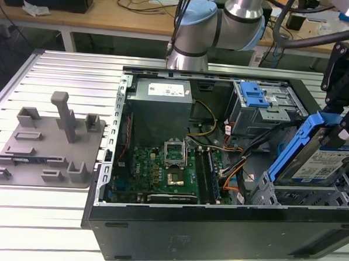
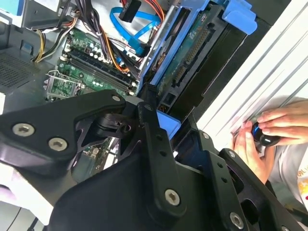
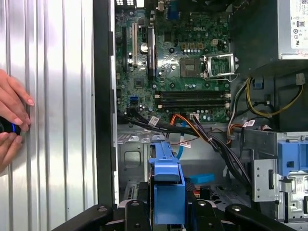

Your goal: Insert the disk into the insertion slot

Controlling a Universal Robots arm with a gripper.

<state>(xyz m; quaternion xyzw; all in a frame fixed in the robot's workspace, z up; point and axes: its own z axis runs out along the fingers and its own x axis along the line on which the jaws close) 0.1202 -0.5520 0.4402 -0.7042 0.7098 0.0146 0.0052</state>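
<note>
Black end effector (image 3: 167,211), clamped on the blue-framed disk (image 1: 322,161), holds it tilted at 3 o'clock in the exterior view, just above the insertion slot (image 1: 294,195). Tilt likely risks jamming a corner against the cage wall or pinching nearby cables (image 3: 219,147).

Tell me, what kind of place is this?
Probably a robotics lab or workshop: a robot arm, its hand gripping the disk, reaches over an open computer case on a slatted metal table, with a cable-strewn workbench behind.

text: "DELL" on the motherboard | disk (image 1: 324,163) white label: print too small | power supply (image 1: 161,97) sticker: print too small
</note>
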